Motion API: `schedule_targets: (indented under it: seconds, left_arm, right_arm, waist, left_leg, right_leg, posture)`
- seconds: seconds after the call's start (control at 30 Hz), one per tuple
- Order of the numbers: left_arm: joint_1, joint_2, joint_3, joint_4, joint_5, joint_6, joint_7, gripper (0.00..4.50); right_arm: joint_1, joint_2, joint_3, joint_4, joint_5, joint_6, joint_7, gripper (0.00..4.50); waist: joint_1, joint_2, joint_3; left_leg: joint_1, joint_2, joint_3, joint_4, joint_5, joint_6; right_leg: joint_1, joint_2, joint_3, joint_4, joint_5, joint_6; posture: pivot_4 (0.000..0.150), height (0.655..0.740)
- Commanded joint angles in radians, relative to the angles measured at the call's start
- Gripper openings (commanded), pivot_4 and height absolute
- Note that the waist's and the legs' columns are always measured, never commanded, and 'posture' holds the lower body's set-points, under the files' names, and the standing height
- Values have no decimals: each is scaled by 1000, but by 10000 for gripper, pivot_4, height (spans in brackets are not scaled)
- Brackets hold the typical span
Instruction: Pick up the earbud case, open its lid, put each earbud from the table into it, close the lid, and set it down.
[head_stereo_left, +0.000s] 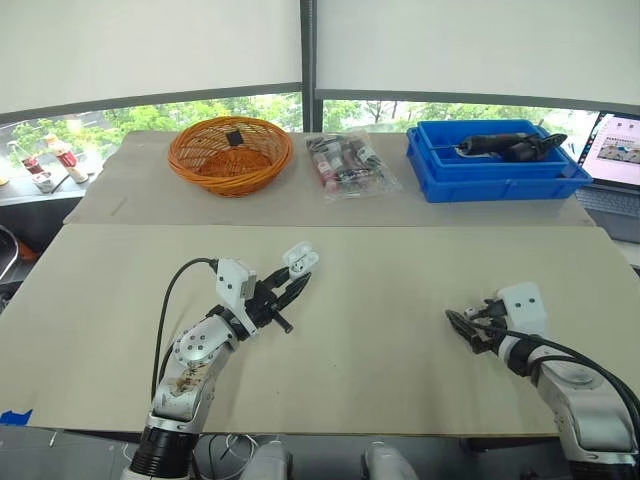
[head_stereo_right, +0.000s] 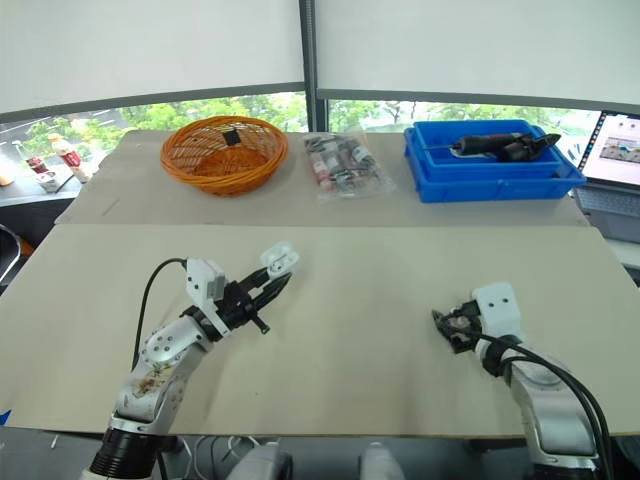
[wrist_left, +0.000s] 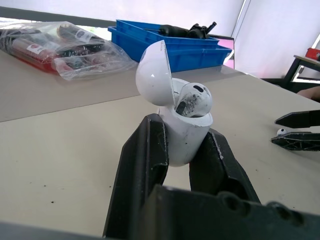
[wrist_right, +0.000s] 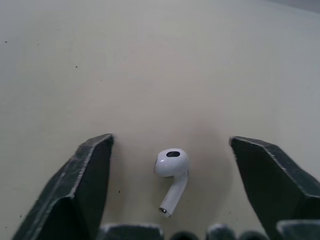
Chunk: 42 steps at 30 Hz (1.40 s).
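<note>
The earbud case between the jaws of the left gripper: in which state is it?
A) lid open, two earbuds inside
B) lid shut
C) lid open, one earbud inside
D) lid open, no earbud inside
C: the earbud case, clamped in the jaws of the left gripper, has its lid tipped back, and one earbud sits in it.

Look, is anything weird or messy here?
The earbud sitting in the open case, held by the left gripper, has dark smudges on it, so it looks dirty. Nothing looks spilled or broken.
</note>
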Motion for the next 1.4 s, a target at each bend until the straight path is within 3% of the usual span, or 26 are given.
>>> schedule_targets:
  seconds: [0.03, 0.27, 0.37, 0.53, 0.67, 0.8, 1.07, 1.4]
  left_arm:
    - [-5, 0, -1, -41, -7, -5, 4, 5794]
    - [-5, 1, -1, -44, -7, -4, 5, 5794]
    - [-3, 0, -2, -49, -7, 0, 6, 5794]
    - [16, 0, -4, -67, -7, 6, 11, 5794]
    - [55, -2, -6, -99, -3, 15, 27, 5794]
    - [96, -9, -17, -135, 2, 21, 49, 5794]
    - [140, -2, -24, -181, 2, 32, 71, 5794]
    - [142, 12, -17, -191, -6, 47, 72, 5794]
  right_arm:
    - [31, 6, -41, -14, 24, 82, -24, 26492]
    - [62, -10, -50, -88, 73, 166, -2, 3324]
    - [55, -65, -23, -105, 81, 156, 60, 3310]
    - [-13, -330, 100, -117, 77, 29, 377, 3310]
    - [-43, -574, 206, -55, 20, -249, 728, 3310]
    - [-97, -720, 317, 101, -91, -594, 965, 3310]
    - [-204, -773, 434, 363, -250, -1000, 1106, 3310]
    - [-228, -761, 460, 426, -272, -1078, 1108, 3310]
  waist:
    - [2, 0, 0]
    - [5, 0, 0]
    - [4, 0, 0]
    - [-7, 0, 0]
    - [-9, 0, 0]
    - [-6, 0, 0]
    - [-7, 0, 0]
    - [-4, 0, 0]
  left_leg:
    - [0, 0, 0, 0, 0, 0]
    - [0, 0, 0, 0, 0, 0]
    - [0, 0, 0, 0, 0, 0]
    - [0, 0, 1, 0, 0, 0]
    - [0, 1, 0, 0, 0, 0]
    - [0, 1, 1, 0, 0, 0]
    - [1, 1, 2, 1, 0, 0]
    - [1, 1, 1, 1, 0, 0]
  right_leg:
    - [0, 0, 0, 0, 0, 0]
    - [0, 0, 0, 0, 0, 0]
    - [0, 0, 0, 0, 0, 0]
    - [0, 1, 0, -1, 0, 0]
    - [0, 1, 0, -2, 0, 0]
    - [1, 0, 0, -3, 0, 0]
    - [1, 0, 0, -2, 0, 0]
    - [2, 0, 0, -2, 0, 0]
  posture:
    - [1500, 7400]
    - [1500, 7400]
    - [1500, 7400]
    - [1500, 7400]
    - [1500, 7400]
    - [1500, 7400]
    - [1500, 7400]
    - [1500, 7400]
